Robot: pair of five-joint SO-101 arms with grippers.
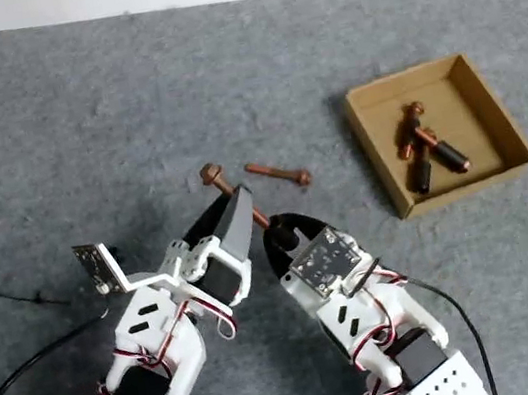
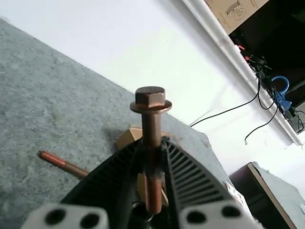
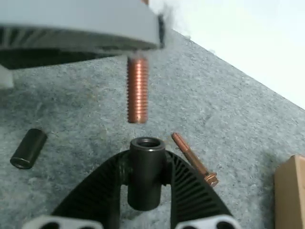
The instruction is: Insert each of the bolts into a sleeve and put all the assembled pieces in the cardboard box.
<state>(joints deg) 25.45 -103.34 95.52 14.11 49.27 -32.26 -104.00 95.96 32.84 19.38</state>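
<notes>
Bolt point(image 2: 151, 124) between left fingers point(image 2: 116, 179), above sleeve point(image 3: 145, 174)

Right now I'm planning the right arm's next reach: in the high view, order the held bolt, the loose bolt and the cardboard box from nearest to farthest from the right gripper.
1. The held bolt, in the left gripper, tip right by the sleeve in the right gripper.
2. The loose bolt, lying flat just beyond.
3. The cardboard box, far to the right side.
</notes>
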